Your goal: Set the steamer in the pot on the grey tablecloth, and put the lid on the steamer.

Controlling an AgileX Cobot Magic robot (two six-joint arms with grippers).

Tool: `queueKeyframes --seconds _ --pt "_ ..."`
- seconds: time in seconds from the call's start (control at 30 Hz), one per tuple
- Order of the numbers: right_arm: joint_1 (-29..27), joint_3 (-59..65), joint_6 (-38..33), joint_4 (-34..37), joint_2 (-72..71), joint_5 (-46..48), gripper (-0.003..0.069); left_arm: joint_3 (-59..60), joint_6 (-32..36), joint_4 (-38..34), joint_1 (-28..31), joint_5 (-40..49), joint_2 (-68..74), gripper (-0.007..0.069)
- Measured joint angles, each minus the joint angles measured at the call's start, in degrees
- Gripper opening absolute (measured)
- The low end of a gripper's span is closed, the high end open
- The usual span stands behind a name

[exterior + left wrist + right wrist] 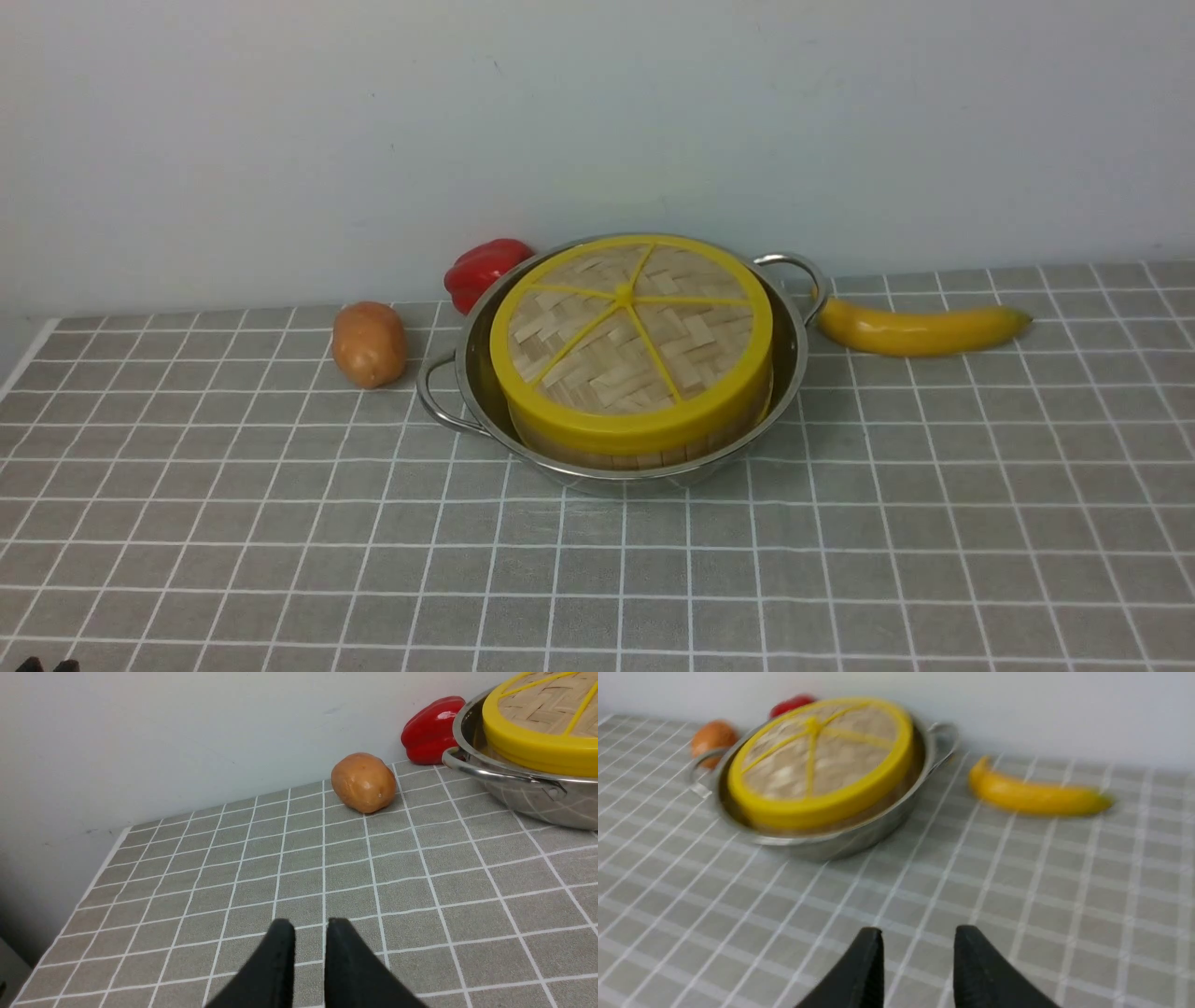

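Grey tablecloth [597, 579] with its white grid of thin lines fills the foreground of the front view. Farther back on it stands the wide, shiny stainless-steel pot [471, 373] with looped wire handles. Inside sits the round bamboo steamer [644, 455], capped by the flat woven bamboo lid [633, 338] with yellow rim and spokes. A brown potato [369, 343] lies just to the pot's left, a red bell pepper [485, 269] behind it against the wall, a yellow banana [920, 329] to the right.

From the left wrist, the black left gripper [309, 933] hangs over bare cloth, jaws narrowly parted, holding nothing, well apart from the potato [364, 782], pepper [432, 730] and pot [537, 793].

From the right wrist, blurred, the right gripper [917, 940] is moderately spread and empty, well away from the lidded pot [840, 840] and banana [1036, 795].
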Motion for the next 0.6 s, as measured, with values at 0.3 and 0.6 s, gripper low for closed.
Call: queueKeyframes --seconds 0.3,0.6 --pt "-15.0 19.4 -1.4 -3.0 -14.5 -16.5 0.024 0.0 0.0 -0.1 0.0 -0.1 0.0 0.0108" --pt "-16.9 29.2 -1.1 -3.0 -18.6 -18.1 0.024 0.0 0.0 -0.1 0.0 -0.1 -0.1 0.0118"
